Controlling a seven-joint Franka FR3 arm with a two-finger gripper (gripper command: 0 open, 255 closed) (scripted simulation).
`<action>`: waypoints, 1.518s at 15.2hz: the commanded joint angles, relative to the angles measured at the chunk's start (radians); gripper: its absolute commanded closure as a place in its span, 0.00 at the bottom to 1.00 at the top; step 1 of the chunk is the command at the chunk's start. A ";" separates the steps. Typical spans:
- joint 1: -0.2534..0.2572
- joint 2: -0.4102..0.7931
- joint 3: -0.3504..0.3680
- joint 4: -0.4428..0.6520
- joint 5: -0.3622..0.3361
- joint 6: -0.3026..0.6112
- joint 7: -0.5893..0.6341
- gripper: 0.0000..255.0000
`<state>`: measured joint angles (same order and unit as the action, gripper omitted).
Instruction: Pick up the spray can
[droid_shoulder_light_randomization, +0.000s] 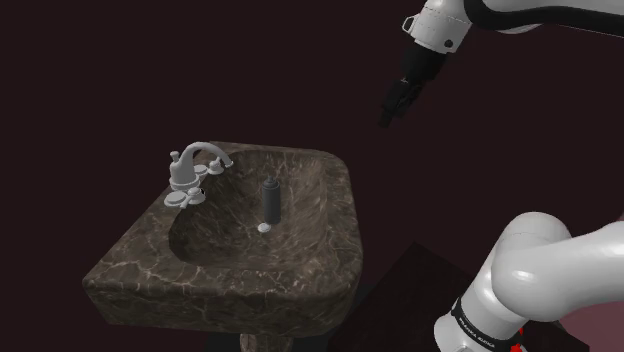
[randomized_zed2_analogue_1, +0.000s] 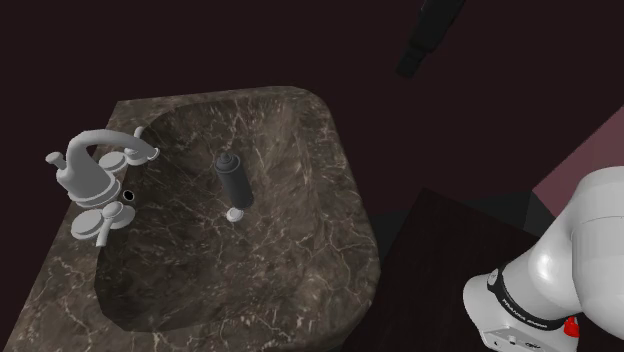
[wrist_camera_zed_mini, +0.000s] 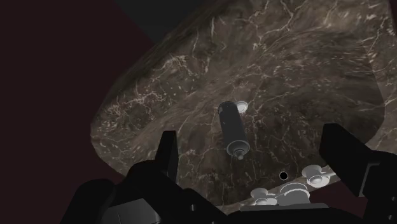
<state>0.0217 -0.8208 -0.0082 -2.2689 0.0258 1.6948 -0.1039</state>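
well below the claw (droid_shoulder_light_randomization: 386, 117) stands the spray can (droid_shoulder_light_randomization: 269, 197).

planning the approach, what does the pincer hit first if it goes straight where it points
Probably the spray can, upright in the sink: in the wrist view it lies almost straight ahead of the open pincer, though depth is unclear.

Bathroom: marble sink (droid_shoulder_light_randomization: 320, 250), faucet (droid_shoulder_light_randomization: 195, 165)
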 joint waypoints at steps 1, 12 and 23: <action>0.000 0.000 0.000 0.000 0.000 0.000 0.000 0.00; 0.022 0.308 0.040 -0.022 0.008 0.330 0.002 0.00; 0.035 0.696 0.080 0.120 -0.017 0.575 0.019 0.00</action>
<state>0.0558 -0.1653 0.0687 -2.1759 0.0131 2.2552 -0.0869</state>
